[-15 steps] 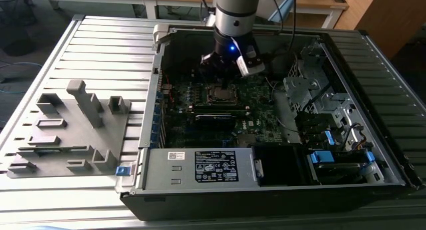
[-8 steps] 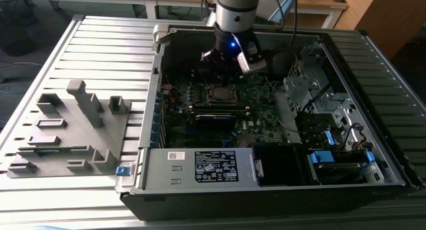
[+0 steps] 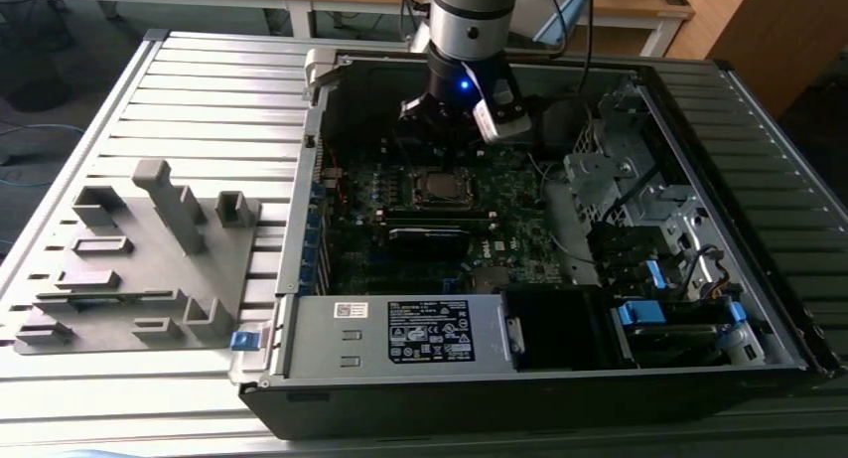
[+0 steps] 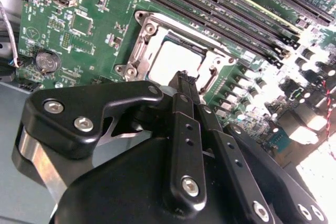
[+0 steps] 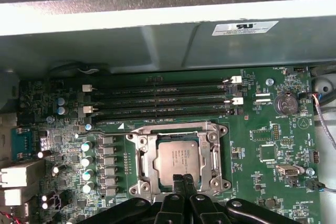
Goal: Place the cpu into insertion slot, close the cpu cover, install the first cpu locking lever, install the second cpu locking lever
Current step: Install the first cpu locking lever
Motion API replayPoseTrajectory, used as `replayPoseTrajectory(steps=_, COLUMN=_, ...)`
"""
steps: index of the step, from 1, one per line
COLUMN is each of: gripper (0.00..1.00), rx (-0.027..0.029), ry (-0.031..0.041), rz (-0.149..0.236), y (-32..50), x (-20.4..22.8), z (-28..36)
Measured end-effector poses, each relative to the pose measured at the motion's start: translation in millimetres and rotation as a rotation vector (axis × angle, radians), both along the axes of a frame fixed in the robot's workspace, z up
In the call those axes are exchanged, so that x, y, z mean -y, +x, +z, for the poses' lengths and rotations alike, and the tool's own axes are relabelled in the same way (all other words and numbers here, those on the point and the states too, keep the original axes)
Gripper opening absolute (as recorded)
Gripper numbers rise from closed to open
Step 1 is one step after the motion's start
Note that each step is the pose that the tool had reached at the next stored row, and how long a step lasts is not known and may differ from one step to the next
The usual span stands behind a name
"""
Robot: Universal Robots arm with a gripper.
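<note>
The cpu [image 5: 178, 160] shows its dull silver face in the insertion slot [image 3: 440, 187] on the green board. The cpu cover [image 5: 143, 157], a silver frame with a square window, lies flat around it. In the second wrist view the cpu [image 4: 173, 60] shines pale inside that cover [image 4: 137, 45]. My gripper [image 5: 182, 180] hangs just above the near edge of the socket, its black fingers [image 4: 185, 85] pressed together with nothing between them. In the exterior view the arm [image 3: 464, 61] reaches down into the open computer case at the far side of the board.
Long black memory slots [image 5: 157, 100] run beside the socket. The case wall [image 5: 157, 40] rises behind them. A coin battery [image 5: 286, 103] sits on the board. A grey fixture [image 3: 139, 259] lies at the exterior view's left, and a power supply [image 3: 397, 334] and drive cage [image 3: 623, 190] crowd the case.
</note>
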State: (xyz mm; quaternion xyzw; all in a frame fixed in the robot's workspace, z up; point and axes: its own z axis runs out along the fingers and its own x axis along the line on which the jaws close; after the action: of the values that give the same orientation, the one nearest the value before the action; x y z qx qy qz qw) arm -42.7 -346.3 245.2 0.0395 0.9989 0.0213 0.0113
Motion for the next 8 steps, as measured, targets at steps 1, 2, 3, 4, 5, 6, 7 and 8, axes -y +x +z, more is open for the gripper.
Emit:
replayPoseTrajectory(steps=1, gripper=0.11, rx=0.0, ry=0.0, rz=0.0, y=0.0, x=0.0, z=0.0)
replayPoseTrajectory(steps=2, gripper=0.11, rx=0.0, ry=-0.0001, rz=0.0, y=0.0, x=0.0, z=0.1)
replayPoseTrajectory(steps=3, gripper=0.11, rx=0.0, ry=0.0, rz=0.0, y=0.0, x=0.0, z=0.1)
replayPoseTrajectory(steps=4, gripper=0.11, rx=0.0, ry=0.0, rz=0.0, y=0.0, x=0.0, z=0.2)
replayPoseTrajectory(steps=5, gripper=0.11, rx=0.0, ry=0.0, rz=0.0, y=0.0, x=0.0, z=0.2)
replayPoseTrajectory(steps=6, gripper=0.11, rx=0.0, ry=0.0, rz=0.0, y=0.0, x=0.0, z=0.2)
replayPoseTrajectory(steps=7, gripper=0.11, rx=0.0, ry=-0.0001, rz=0.0, y=-0.1, x=0.0, z=0.2)
replayPoseTrajectory(steps=8, gripper=0.11, rx=0.0, ry=0.0, rz=0.0, y=-0.5, x=0.0, z=0.2)
